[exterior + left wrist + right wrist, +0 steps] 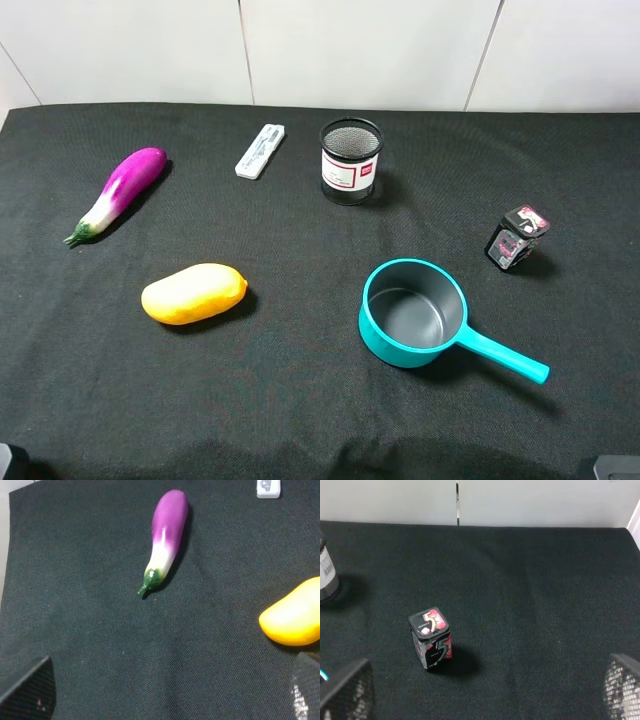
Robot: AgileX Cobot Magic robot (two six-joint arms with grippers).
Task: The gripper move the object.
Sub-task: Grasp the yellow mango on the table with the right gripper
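The yellow-orange mango (194, 293) lies on the black cloth at the front left. It also shows at the edge of the left wrist view (292, 618). My left gripper (167, 695) is open and empty, its fingertips (27, 690) wide apart, drawn back from the mango and not touching it. My right gripper (484, 692) is open and empty, its fingertips (622, 687) wide apart, well away from the mango. In the exterior high view only slivers of the arms show at the bottom corners.
A purple-and-white eggplant (118, 193) lies at the far left, beyond the mango. A teal saucepan (413, 312) sits right of centre, handle pointing front right. A mesh pen cup (351, 160), a flat white case (260, 150) and a small gum box (518, 237) stand further back.
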